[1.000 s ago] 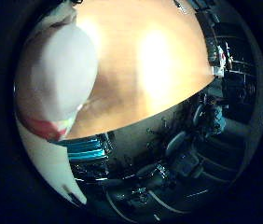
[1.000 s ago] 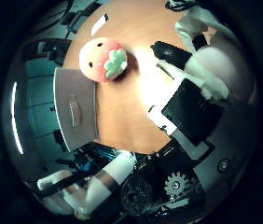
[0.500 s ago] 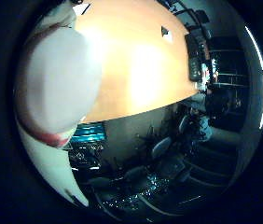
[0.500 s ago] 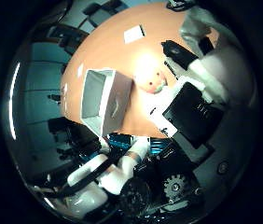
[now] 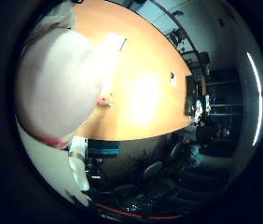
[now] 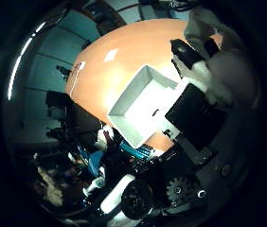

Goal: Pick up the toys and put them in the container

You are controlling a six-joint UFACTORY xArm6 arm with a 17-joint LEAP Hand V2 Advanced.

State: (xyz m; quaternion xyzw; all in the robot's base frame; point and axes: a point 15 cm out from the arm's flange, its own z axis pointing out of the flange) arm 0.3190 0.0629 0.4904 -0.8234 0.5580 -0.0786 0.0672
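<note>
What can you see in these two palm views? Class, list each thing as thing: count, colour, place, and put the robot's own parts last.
Table: one, orange-brown wood, beneath the palm, running far back into the room.
Container: one, white, open-topped and rectangular, on the table near its edge; inside looks empty where it shows.
Soft toy: one, pale pinkish-white with a red strip at one edge, pressed close against the palm and filling much of the little-finger-side view.
Small item: one, reddish, on the table beside the toy; too small to identify.
Office chairs: several, dark, on the floor past the table edge.
Robot hand: one, white and black parts, fingers beside the container.
</note>
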